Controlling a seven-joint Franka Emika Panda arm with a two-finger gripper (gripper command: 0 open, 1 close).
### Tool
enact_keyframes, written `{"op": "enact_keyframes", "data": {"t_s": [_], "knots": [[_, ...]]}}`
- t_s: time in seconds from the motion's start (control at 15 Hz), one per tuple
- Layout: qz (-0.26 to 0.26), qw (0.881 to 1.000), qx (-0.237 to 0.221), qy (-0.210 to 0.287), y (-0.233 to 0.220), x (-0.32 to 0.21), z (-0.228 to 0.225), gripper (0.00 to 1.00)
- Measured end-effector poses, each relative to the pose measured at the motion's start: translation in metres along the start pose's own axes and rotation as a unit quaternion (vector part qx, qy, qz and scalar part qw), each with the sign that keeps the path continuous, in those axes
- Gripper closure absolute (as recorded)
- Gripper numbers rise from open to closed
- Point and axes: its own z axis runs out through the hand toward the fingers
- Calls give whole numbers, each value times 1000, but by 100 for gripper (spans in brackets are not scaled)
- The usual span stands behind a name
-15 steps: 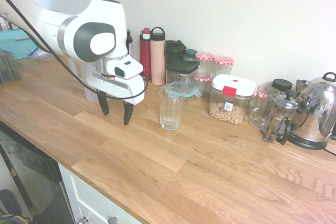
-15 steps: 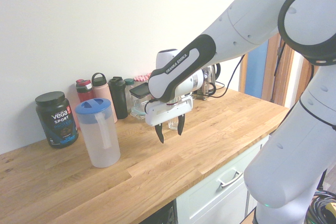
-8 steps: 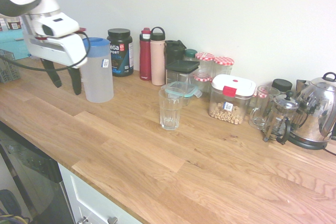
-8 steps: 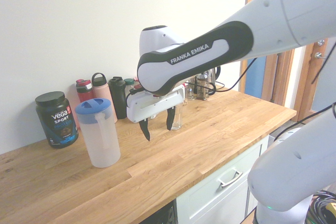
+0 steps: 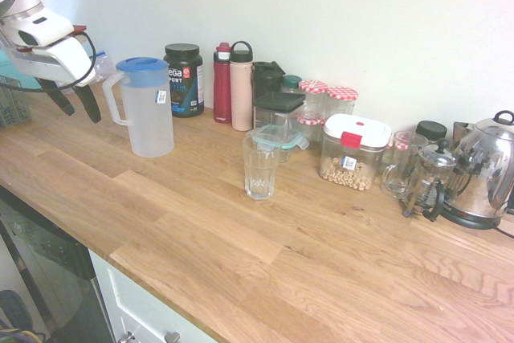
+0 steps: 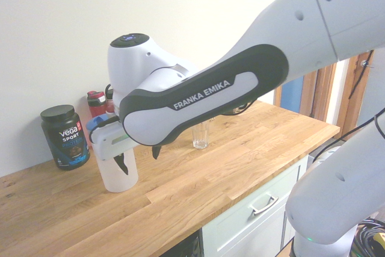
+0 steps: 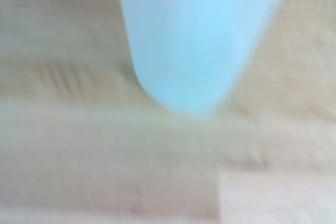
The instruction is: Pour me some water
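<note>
Water is hard to make out inside the frosted jug [image 5: 151, 114], which stands upright on the bench [image 5: 185, 214], left of centre in the first exterior view. I have the hand [image 5: 76, 118] open and empty at the upper left. The tub [image 5: 185, 82] sits behind the jug; the glass [image 5: 260, 168] stands upright near the middle, the kettle [image 5: 482, 170] at the right edge.

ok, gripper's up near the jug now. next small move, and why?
Probably line the gripper up with the jug's handle, jaws kept open. The jaws are empty and apart, the jug stands upright on the counter, and its handle faces the gripper's side in the first exterior view.
</note>
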Motion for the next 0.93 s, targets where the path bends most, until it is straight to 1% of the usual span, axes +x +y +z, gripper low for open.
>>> {"op": "enact_keyframes", "data": {"t_s": [0.13,0.2,0.33,0.93], "knots": [[-1,1000,10,15,-20,14,11,0],[-1,1000,16,24,-28,20,17,100],[3,999,23,35,-39,30,28,100],[15,999,30,27,-57,42,47,100]]}}
